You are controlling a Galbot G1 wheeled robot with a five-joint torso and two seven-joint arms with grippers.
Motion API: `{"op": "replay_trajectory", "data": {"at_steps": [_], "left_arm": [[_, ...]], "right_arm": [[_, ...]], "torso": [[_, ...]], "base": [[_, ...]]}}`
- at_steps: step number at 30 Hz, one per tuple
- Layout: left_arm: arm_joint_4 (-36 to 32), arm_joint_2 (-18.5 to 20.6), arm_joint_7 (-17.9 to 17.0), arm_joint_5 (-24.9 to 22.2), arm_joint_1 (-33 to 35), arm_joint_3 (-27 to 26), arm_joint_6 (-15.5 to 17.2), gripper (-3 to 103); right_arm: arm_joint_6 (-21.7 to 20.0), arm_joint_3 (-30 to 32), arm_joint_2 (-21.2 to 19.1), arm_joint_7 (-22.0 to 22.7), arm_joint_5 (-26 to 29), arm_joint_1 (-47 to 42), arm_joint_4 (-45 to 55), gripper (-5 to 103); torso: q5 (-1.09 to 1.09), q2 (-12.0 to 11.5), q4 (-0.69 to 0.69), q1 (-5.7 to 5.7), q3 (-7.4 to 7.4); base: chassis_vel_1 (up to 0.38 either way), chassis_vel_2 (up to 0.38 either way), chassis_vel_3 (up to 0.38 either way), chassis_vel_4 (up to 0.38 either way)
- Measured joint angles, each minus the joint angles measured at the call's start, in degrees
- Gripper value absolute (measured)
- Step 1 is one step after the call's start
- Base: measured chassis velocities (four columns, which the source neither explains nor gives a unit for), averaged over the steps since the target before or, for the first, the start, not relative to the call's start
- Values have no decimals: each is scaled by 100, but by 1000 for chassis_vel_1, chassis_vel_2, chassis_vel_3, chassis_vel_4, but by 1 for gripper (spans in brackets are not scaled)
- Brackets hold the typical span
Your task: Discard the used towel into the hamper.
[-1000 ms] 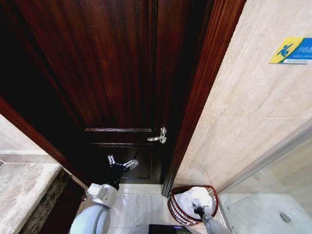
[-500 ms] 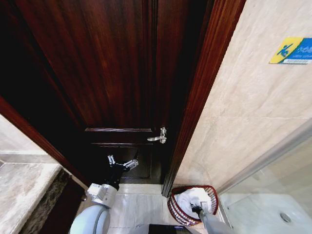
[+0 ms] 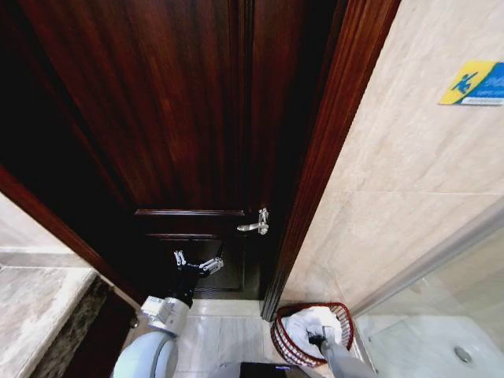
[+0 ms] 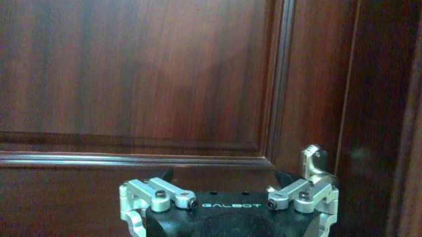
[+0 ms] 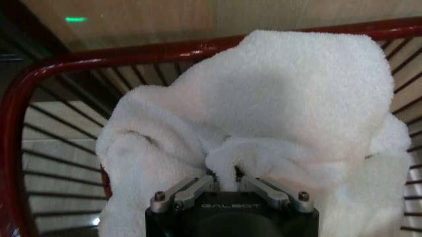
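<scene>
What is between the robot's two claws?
In the head view, pale floor tiles and the dark door frame's foot lie between the left gripper and the right gripper, which pinches the towel inside the hamper.

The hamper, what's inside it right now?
The hamper holds a white towel, bunched up and filling most of it, with the right claw shut on a fold. The towel covers the hamper's bottom, so anything beneath it cannot be seen.

white towel [image 5: 290, 94], dark red-brown hamper [image 5: 39, 74]

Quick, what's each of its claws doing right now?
Left gripper: open, empty, by the door.
Right gripper: shut on the towel in the hamper.
</scene>
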Motion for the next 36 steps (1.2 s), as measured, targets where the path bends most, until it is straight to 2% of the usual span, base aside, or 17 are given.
{"op": "replay_trajectory", "data": {"at_steps": [8, 11, 15, 18, 19, 20, 22, 23, 24, 26, 29, 32, 33, 34, 35, 36], "left_arm": [[0, 0, 0, 0, 1, 0, 0, 100], [0, 0, 0, 0, 2, 0, 0, 100], [0, 0, 0, 0, 1, 0, 0, 100], [0, 0, 0, 0, 1, 0, 0, 100], [0, 0, 0, 0, 1, 0, 0, 100], [0, 0, 0, 0, 1, 0, 0, 100], [0, 0, 0, 0, 1, 0, 0, 100], [0, 0, 0, 0, 1, 0, 0, 100], [0, 0, 0, 0, 1, 0, 0, 100], [0, 0, 0, 0, 1, 0, 0, 100], [0, -1, 0, 0, 1, 0, 0, 100], [0, 0, 0, 0, 1, 0, 0, 100], [0, 0, 0, 0, 1, 0, 0, 100], [0, 0, 0, 0, 1, 0, 0, 100], [0, 0, 0, 0, 1, 0, 0, 100], [0, 0, 0, 0, 1, 0, 0, 100]], "right_arm": [[-197, 7, -7, -39, 95, -104, 82, 5], [-231, -5, -11, -57, 162, -245, 212, 2], [-244, -78, -37, -152, 559, -572, 737, 16], [-31, -124, -148, -453, 1211, -889, 1236, 32], [-31, -124, -148, -453, 1211, -889, 1236, 32], [70, -141, -211, -629, 1401, -1019, 1443, 32], [471, -142, -384, -1194, 1839, -1277, 1861, 43], [499, -140, -430, -1253, 1892, -1379, 2034, 49], [499, -140, -430, -1253, 1892, -1379, 2034, 49], [520, -113, -536, -1321, 1965, -1642, 2433, 59], [604, -78, -607, -1317, 1970, -1980, 2895, 65], [1069, -66, -701, -1292, 1925, -2442, 3514, 81], [1069, -66, -701, -1292, 1925, -2442, 3514, 81], [1095, -55, -717, -1252, 1881, -2623, 3899, 86], [1095, -54, -718, -1240, 1876, -2670, 4017, 86], [1088, -28, -705, -1191, 1829, -2737, 4299, 91]], "torso": [[1, 1, 3, -9, -2], [1, 3, 1, -10, -2], [2, 2, 0, -9, -2], [5, 2, 1, -5, -1], [5, 2, 1, -5, -1], [2, 2, 1, -5, -1], [2, 1, 3, -5, -1], [3, 2, 3, -5, -1], [3, 2, 3, -5, -1], [-3, 2, 1, -6, -1], [3, 2, 2, -6, -1], [-4, 2, -1, -6, -1], [-4, 2, -1, -6, -1], [2, 2, -1, -6, -1], [2, 2, -1, -7, -1], [-2, 2, 1, -7, -1]], "base": [[-19, 27, 27, -13], [0, 0, 0, 0], [0, 0, 0, 0], [0, 0, 0, 0], [0, 0, 0, 0], [0, 0, 0, 0], [0, 0, 0, 0], [0, 0, 0, 0], [0, 0, 0, 0], [0, 0, 0, 0], [0, 0, 0, 0], [0, 0, 0, 0], [0, 0, 0, 0], [0, 0, 0, 0], [0, 0, 0, 0], [0, 0, 0, 0]]}}
